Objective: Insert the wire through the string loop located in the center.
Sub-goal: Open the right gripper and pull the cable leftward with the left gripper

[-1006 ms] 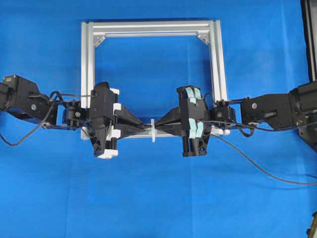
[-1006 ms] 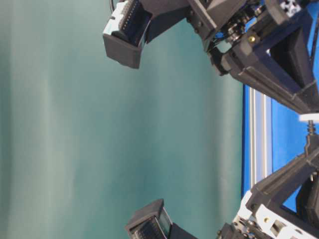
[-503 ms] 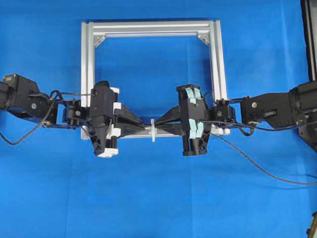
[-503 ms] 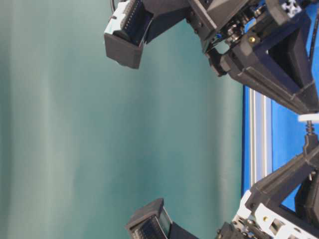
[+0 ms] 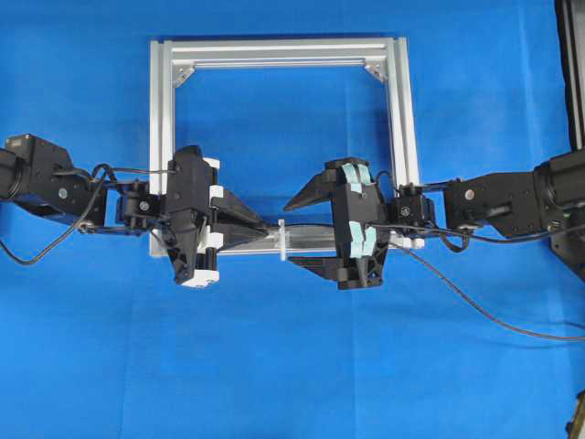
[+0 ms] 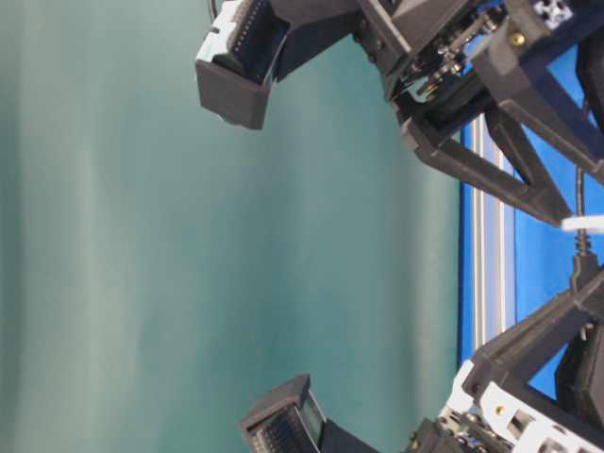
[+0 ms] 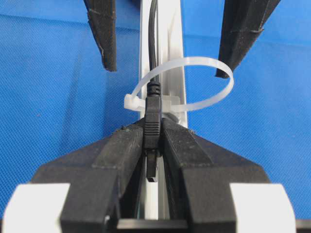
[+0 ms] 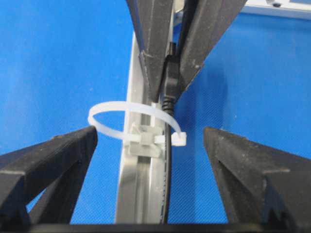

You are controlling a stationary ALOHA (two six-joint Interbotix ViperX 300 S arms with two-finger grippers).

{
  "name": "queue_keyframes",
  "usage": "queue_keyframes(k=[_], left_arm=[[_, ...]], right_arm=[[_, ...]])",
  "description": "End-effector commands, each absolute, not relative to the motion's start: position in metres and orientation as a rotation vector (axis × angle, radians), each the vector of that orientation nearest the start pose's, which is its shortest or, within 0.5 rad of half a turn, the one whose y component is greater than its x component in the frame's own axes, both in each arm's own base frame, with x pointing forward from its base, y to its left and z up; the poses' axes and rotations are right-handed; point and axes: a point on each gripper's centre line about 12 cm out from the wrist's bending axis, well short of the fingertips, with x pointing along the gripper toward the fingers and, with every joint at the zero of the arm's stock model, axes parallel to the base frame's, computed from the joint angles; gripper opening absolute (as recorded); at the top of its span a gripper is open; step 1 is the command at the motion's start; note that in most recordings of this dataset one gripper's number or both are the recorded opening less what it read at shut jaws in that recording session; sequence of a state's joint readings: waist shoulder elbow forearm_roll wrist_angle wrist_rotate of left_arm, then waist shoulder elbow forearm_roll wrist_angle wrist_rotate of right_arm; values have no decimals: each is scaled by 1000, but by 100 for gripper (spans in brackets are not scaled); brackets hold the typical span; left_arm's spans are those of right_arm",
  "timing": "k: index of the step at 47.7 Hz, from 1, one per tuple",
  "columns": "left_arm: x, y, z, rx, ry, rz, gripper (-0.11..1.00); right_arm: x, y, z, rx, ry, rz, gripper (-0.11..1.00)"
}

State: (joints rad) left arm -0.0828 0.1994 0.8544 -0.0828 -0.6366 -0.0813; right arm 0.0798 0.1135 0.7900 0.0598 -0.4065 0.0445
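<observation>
The string loop (image 7: 195, 59) is a white ring standing on the front bar of the silver frame (image 5: 398, 110). The wire (image 7: 153, 48) runs through it, and its dark plug (image 7: 153, 119) is on my left gripper's side. My left gripper (image 7: 153, 130) is shut on that plug, just left of the loop (image 5: 281, 240). My right gripper (image 8: 149, 136) stands open just right of the loop, one finger on each side of the bar and touching nothing. The black wire (image 8: 167, 155) lies along the bar between those fingers. It trails off to the right (image 5: 484, 315).
The silver frame lies flat on the blue cloth, its front bar (image 8: 141, 194) under both grippers. A black post (image 5: 571, 73) stands at the right edge. In the table-level view the arms' camera housings (image 6: 236, 66) crowd the top and bottom.
My right gripper has opened and let go of the wire. My left gripper stays shut on the plug.
</observation>
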Motion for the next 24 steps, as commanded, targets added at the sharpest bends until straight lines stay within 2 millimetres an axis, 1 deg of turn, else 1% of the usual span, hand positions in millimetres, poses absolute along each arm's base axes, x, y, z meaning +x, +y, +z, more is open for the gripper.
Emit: queue_keyframes(k=[1,7,11,15,18,22,24], left_arm=[[376,-23,113,-120,381,1,7],[374,-23,112,-121,387,2,7],[366,-22,115,-121,390,2,7],[353,-23,121,-121,386,-3,7],[340,-24,128,-122,377,-11,7],[320,-26,130,-128,390,-17,8],[307,-26,129,-131,403,-22,8]], right_arm=[[384,28,134,74,473,32,91],[384,29,134,74,473,34,92],[384,28,134,74,475,32,92],[382,28,135,76,472,32,92],[381,28,137,75,469,33,92],[380,28,139,75,464,33,92],[379,28,141,75,460,33,92]])
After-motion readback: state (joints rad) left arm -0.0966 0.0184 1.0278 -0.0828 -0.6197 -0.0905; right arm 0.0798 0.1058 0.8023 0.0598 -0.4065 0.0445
